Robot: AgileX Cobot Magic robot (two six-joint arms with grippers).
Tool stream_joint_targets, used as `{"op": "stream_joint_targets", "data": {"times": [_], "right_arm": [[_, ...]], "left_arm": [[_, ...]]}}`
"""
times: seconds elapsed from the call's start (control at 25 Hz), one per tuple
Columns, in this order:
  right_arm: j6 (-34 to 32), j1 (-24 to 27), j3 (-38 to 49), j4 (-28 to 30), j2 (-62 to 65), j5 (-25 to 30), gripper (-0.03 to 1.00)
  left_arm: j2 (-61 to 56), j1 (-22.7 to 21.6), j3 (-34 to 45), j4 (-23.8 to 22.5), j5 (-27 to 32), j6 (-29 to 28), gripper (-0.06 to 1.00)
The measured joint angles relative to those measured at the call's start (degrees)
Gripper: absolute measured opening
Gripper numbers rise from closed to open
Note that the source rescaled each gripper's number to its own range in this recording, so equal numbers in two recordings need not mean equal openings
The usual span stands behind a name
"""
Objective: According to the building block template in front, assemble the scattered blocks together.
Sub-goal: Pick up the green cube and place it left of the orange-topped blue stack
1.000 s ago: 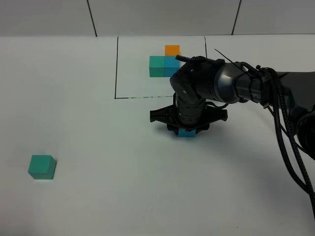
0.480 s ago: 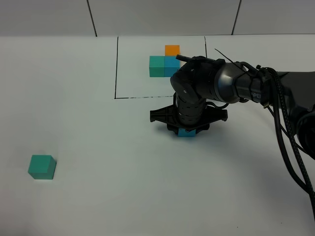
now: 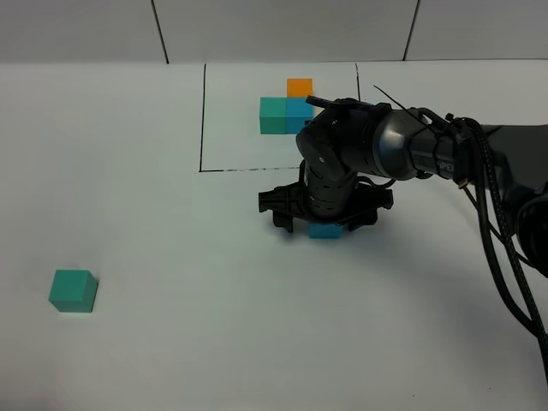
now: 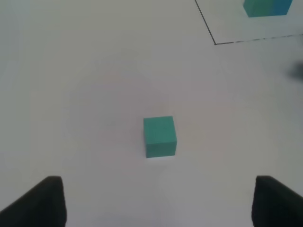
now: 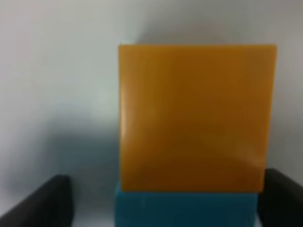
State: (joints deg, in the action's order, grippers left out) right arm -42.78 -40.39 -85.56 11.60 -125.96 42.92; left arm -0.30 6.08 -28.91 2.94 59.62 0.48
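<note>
Cube [image 5: 196, 118], loose orange: right-wrist view only

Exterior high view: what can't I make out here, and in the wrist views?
- Orange block: hidden under the right arm in the exterior high view; blurred in the right wrist view.
- Blue block: only a sliver shows under the right gripper; cut by the edge in the right wrist view.
- Whether orange touches blue: it does, in the right wrist view.
- Template: partly covered by the arm.

A plain white tabletop [image 3: 171, 342] is filling nearly the whole scene, lying matte and evenly lit. Behind its far edge a pale grey panelled wall [image 3: 282, 26] is standing, thin dark seams dividing it.
</note>
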Motion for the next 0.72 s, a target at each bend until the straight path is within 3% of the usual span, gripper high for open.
{"op": "stream_joint_targets", "data": {"times": [0.12, 0.24, 0.56, 0.72], "right_arm": [[0.7, 0.1, 0.1, 0.0, 0.4, 0.3, 0.89], [2.1, 0.3, 0.1, -0.4, 2.0, 0.8, 0.99], [9.5, 1.0, 0.1, -6.2, 9.9, 4.8, 1.0], [12.9, 4.6, 0.1, -6.4, 12.5, 9.1, 1.0]], "left_arm": [[0.0, 0.0, 0.0, 0.0, 0.0, 0.0, 0.78], [0.0, 0.0, 0.0, 0.0, 0.0, 0.0, 0.78], [0.0, 0.0, 0.0, 0.0, 0.0, 0.0, 0.78], [0.0, 0.0, 0.0, 0.0, 0.0, 0.0, 0.78]]}}
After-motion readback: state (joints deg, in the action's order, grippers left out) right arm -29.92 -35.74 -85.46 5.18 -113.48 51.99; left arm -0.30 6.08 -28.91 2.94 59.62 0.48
